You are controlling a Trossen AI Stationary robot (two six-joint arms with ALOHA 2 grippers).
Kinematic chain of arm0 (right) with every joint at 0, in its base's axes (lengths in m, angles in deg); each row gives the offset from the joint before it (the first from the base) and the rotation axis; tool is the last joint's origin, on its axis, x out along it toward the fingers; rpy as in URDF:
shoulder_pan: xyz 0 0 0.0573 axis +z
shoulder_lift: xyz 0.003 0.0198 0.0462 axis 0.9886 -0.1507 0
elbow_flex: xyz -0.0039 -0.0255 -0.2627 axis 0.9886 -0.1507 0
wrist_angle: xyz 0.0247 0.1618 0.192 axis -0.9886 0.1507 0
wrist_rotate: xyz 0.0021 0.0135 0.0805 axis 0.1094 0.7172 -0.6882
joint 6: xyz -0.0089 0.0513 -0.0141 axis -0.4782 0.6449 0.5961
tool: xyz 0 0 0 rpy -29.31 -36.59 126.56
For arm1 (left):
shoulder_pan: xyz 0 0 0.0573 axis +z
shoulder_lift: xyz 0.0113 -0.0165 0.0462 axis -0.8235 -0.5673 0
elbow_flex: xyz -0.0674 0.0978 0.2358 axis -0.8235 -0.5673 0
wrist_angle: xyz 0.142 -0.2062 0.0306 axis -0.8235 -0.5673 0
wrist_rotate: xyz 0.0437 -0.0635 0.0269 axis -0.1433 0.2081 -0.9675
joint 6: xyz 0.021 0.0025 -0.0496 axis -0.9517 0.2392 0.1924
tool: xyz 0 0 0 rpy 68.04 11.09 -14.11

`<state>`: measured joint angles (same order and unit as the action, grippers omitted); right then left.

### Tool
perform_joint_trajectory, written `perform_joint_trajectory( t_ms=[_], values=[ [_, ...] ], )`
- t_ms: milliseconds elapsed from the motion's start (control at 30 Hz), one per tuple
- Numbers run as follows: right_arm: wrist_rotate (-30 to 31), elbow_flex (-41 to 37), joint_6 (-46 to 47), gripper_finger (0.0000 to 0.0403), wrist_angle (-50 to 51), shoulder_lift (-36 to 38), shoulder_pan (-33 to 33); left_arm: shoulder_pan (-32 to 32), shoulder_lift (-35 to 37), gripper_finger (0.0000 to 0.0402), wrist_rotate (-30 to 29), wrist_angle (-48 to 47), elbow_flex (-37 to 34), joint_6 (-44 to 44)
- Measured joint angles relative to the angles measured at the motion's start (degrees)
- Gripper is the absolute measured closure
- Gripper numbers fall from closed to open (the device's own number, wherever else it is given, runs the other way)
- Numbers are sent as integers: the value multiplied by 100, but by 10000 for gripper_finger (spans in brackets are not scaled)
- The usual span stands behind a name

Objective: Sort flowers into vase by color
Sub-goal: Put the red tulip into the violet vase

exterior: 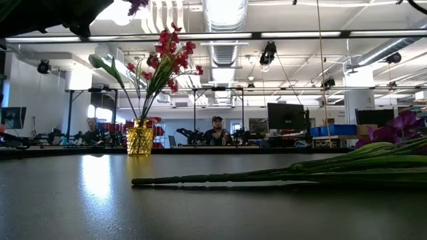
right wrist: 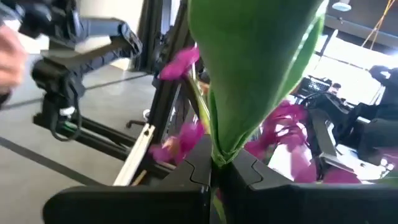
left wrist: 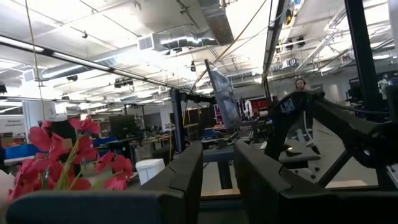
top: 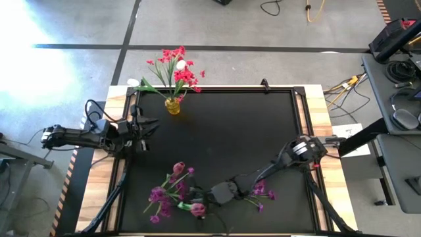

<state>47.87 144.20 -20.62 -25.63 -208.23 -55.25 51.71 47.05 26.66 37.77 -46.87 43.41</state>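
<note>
Flowers: red ones (top: 176, 66) in a yellow vase (top: 173, 106), purple ones (top: 172, 191) lying flat on the black table (top: 230, 131)

The vase stands near the far edge on the left; the purple bunch lies at the near edge. The right gripper (top: 221, 193) is pinched tight on a green stem (right wrist: 217, 93) in that bunch. The left gripper (top: 150, 125) hangs in the air just beside the vase, fingers (left wrist: 186, 171) a little apart, holding nothing

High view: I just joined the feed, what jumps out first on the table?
The yellow vase at the table's far edge, left of centre, already holds red-pink flowers plus one white bud. Near the front edge lies a scatter of purple flowers. The right tool is down among them, shut on a green stem, while the left tool waits at the left side.
</note>
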Motion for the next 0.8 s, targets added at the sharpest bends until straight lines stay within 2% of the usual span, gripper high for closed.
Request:
perform_joint_trajectory(
  t_ms=[200,367,567,800],
  values=[
    [240,995,-316,394,840,-580,-90,-1,272,324,7,-326,0,57],
    [497,1574,-498,394,1562,-740,-116,-2,470,324,15,-518,0,108],
    [490,1690,-346,394,2133,-733,-187,-2,599,324,16,-611,0,208],
    [490,1688,-203,394,2261,-730,-312,-2,617,324,17,-640,0,254]
  ],
)
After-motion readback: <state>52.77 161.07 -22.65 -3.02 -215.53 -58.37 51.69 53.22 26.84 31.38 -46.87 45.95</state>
